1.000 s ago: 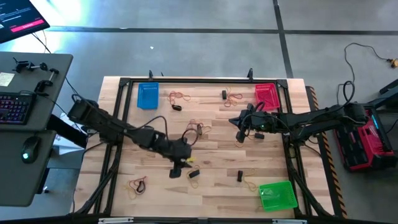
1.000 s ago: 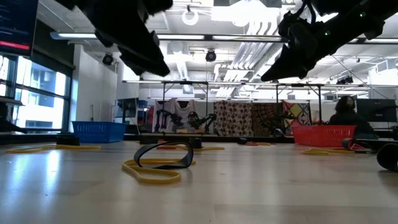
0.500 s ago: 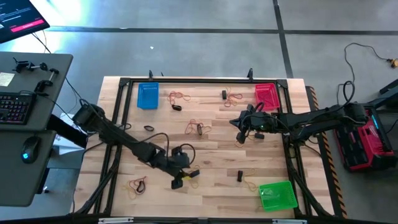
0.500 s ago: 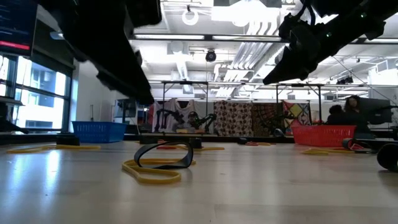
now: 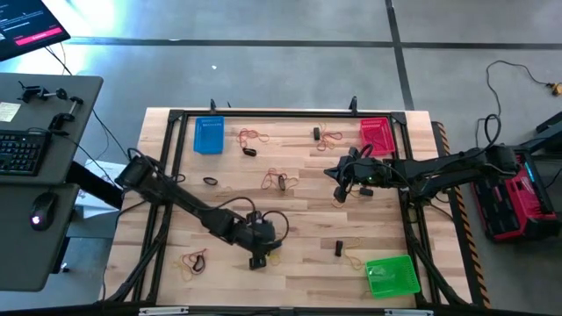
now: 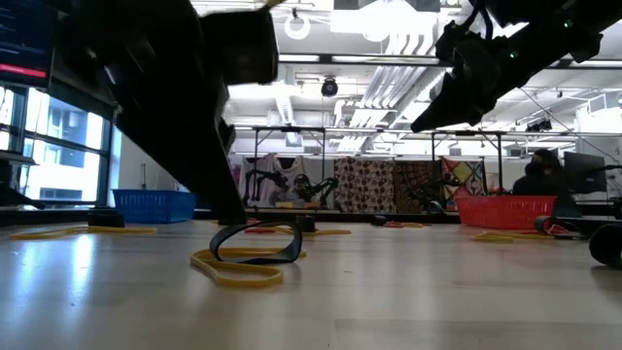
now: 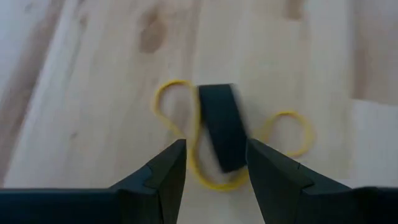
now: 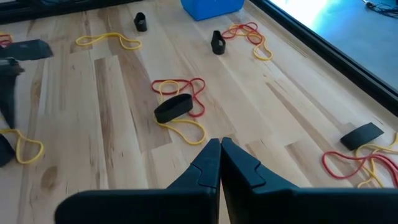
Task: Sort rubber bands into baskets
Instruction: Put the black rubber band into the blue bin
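A wide black rubber band [image 7: 222, 134] lies across a yellow band [image 7: 180, 118] on the wood near the table's front; both also show in the low view [image 6: 258, 243]. My left gripper [image 7: 214, 158] is open and low over them [image 5: 262, 256], one finger on either side of the black band's near end; I cannot tell whether it touches. My right gripper [image 8: 219, 149] is shut and empty, raised over the table's right middle [image 5: 338, 189]. The blue basket [image 5: 208, 136] and red basket [image 5: 377, 134] stand at the far edge, and the green basket [image 5: 392, 276] at the near right.
Several loose bands lie about: red and yellow ones [image 5: 255, 136] [image 5: 329, 136] at the far side, a cluster [image 5: 279, 180] mid-table, a black one [image 5: 211, 182] at the left, black and yellow ones [image 5: 344, 252] by the green basket, and others [image 5: 195, 261] at the near left.
My left gripper has moved toward the table's near edge and down, and now stands low over the black and yellow bands. The bands have stayed where they were. My right arm has kept still.
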`<state>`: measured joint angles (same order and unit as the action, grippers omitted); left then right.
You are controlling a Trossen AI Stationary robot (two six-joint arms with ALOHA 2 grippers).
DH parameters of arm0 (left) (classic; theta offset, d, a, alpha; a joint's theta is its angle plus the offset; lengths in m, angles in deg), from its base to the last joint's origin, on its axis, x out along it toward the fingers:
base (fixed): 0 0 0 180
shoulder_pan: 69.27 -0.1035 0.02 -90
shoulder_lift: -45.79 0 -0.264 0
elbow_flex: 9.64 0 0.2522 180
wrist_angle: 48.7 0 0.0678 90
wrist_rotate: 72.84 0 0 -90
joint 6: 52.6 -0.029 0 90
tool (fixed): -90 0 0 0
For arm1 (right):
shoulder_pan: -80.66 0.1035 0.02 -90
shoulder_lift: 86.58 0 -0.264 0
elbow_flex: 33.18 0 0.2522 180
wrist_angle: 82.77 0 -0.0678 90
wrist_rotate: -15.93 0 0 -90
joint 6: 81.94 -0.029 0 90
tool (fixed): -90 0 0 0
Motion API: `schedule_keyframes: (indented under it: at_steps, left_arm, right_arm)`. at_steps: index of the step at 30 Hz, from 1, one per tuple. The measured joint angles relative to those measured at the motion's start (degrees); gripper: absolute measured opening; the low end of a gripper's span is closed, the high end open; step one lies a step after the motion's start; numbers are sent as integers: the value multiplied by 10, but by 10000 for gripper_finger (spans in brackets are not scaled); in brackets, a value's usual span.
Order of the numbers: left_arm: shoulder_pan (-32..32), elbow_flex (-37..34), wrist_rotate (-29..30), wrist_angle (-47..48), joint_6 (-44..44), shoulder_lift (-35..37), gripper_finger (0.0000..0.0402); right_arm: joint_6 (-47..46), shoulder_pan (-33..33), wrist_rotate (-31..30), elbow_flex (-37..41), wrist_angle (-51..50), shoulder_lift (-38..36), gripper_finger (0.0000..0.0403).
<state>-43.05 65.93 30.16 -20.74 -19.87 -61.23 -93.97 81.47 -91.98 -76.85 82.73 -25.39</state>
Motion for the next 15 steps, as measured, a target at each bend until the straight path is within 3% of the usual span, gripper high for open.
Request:
schedule_keyframes:
  at_steps: [15]
  left_arm:
    - [0,28,-32,-6,16,-15,160]
  right_arm:
    - [1,0,4,0,-3,0,0]
